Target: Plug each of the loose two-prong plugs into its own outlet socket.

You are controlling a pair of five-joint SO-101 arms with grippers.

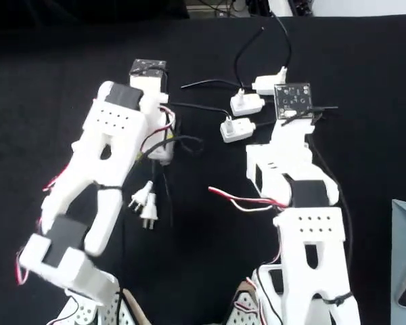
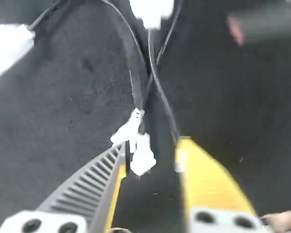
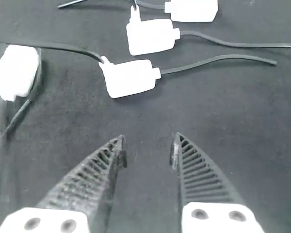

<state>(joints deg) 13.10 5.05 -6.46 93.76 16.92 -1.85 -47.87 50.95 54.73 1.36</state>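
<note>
Your left gripper (image 2: 153, 145) has its jaws apart, one grey ribbed finger and one yellow, and it clamps nothing. The two loose two-prong plugs (image 2: 142, 156) lie on the black table (image 1: 365, 156) below the open fingertips, well clear of the grey finger, though they line up with it in the wrist view. They are small white plugs lying side by side, almost touching, each with a pair of thin metal pins and a black cord. In the high view you see the pins pointing toward the arm bases, and the wrist view shows the cords running away between the fingers. Your right gripper (image 3: 149, 143) stands open too, both dark ribbed fingers holding nothing above the cloth. Just beyond its tips lies the nearest outlet socket (image 3: 131, 77), a white rounded block with a black cord at each end. A second socket (image 3: 151, 36) sits just behind it and a third socket (image 3: 191, 9) lies past that, all three close together and well apart from the plugs
</note>
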